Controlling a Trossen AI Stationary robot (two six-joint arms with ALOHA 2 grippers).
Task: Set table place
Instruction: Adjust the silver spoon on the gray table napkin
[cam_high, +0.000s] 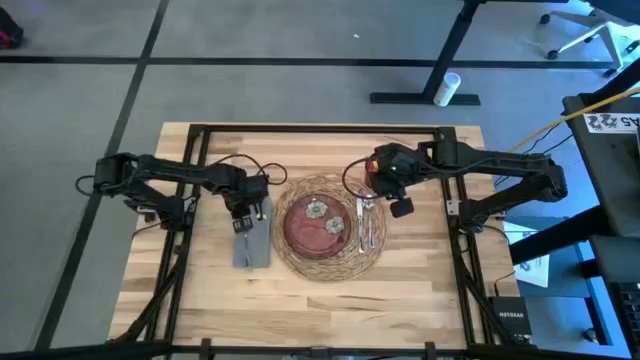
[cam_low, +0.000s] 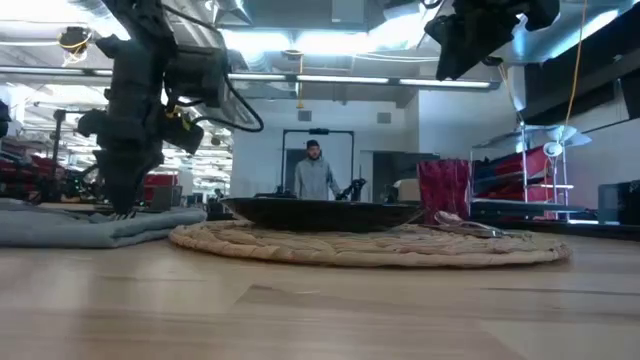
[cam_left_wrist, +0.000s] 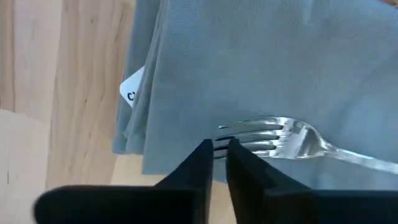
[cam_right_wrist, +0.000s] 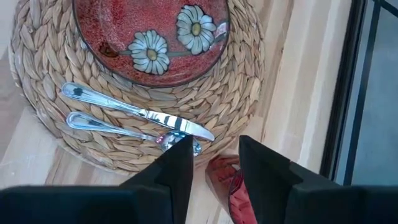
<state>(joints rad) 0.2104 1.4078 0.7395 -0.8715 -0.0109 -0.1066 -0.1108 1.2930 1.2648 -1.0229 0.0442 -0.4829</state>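
A round straw mat lies mid-table with the dark red flowered plate on it. A knife and a spoon lie on the mat's right part. The gray napkin lies left of the mat, and a fork lies on it. My left gripper points down at the napkin's far part, shut at the fork's tines. My right gripper hangs open, well above the table by the mat's far right rim. The small red cup stands on the wood below it. My left gripper comes from above, pointing down, with its two fingers close together at the free ends of the fork's tines. The tine ends show in the narrow gap. The fork lies flat on the napkin, its handle running away from the fingers.
The table's black frame runs along the far edge. Bare wood lies near the front edge. A white tag sticks out from under the napkin. A person stands in the room beyond the table.
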